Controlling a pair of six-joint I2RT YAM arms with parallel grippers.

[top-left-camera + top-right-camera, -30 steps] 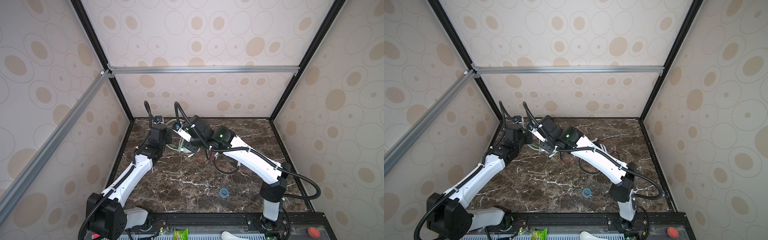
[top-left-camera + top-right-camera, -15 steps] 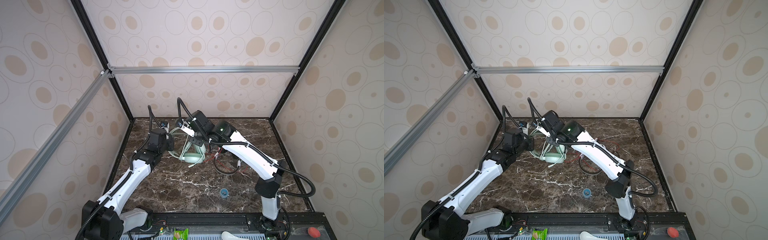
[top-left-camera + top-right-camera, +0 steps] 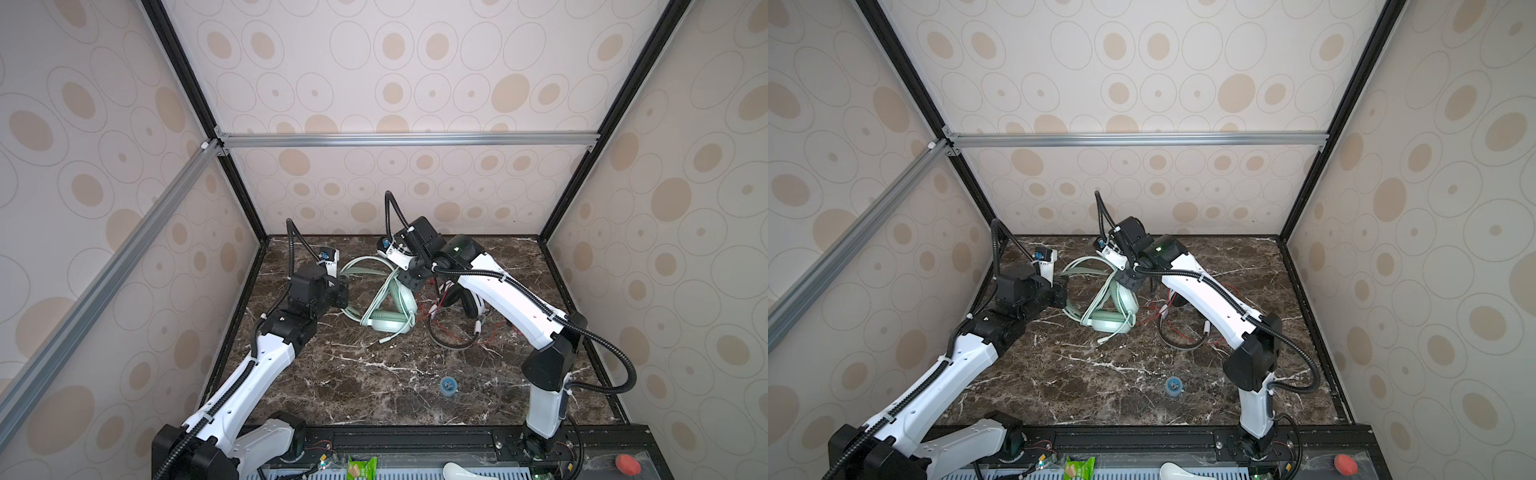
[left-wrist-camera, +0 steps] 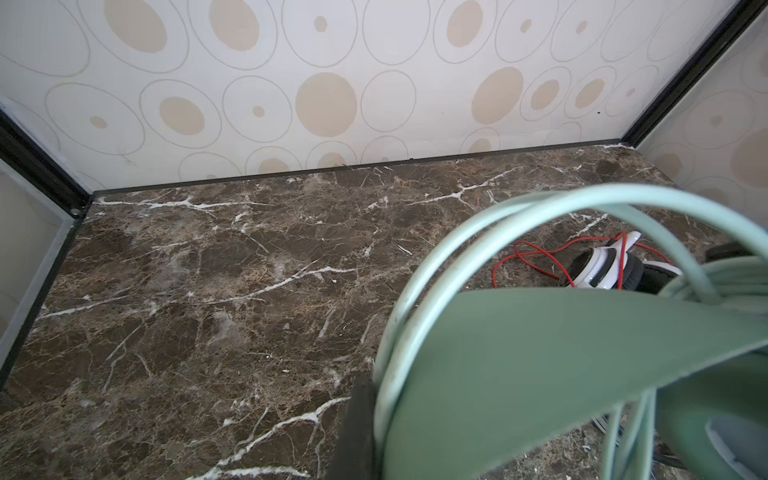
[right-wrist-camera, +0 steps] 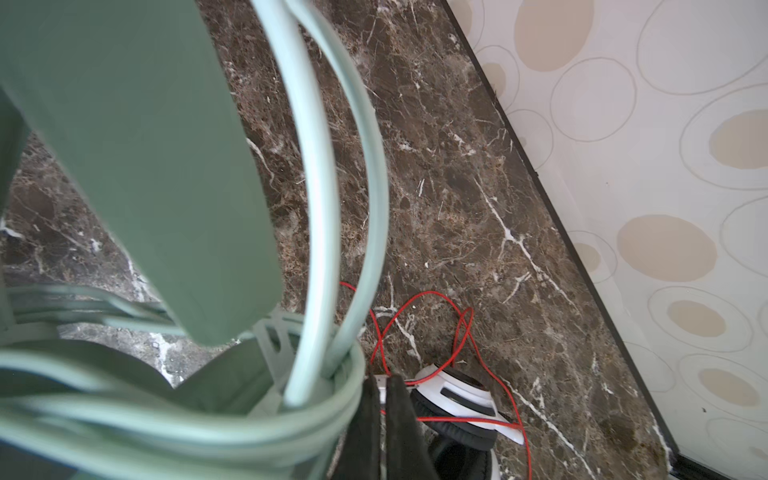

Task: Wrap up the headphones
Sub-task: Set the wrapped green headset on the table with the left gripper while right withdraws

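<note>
The mint green headphones [image 3: 390,322] [image 3: 1108,322] are held up above mid-table with their cord looped round them. My left gripper [image 3: 343,291] [image 3: 1064,287] sits at the left end of the mint loops. In the left wrist view one black finger [image 4: 357,428] presses on the mint cord beside the headband [image 4: 540,353], and the other finger is hidden. My right gripper [image 3: 411,284] [image 5: 384,415] is shut, fingers together, right beside the cord loops [image 5: 249,432]. The white-and-black headphones [image 3: 469,303] [image 5: 453,390] lie to the right, their red cord [image 5: 415,299] loose.
A small blue round thing [image 3: 448,385] [image 3: 1174,385] sits on the marble table [image 3: 374,395] near the front. Patterned walls with black posts close in the back and both sides. A green packet [image 3: 361,469] lies past the front rail.
The right gripper has moved right and slightly toward the back, and the left gripper slightly toward the front with the mint headphones. The headset is still held up above the marble.
</note>
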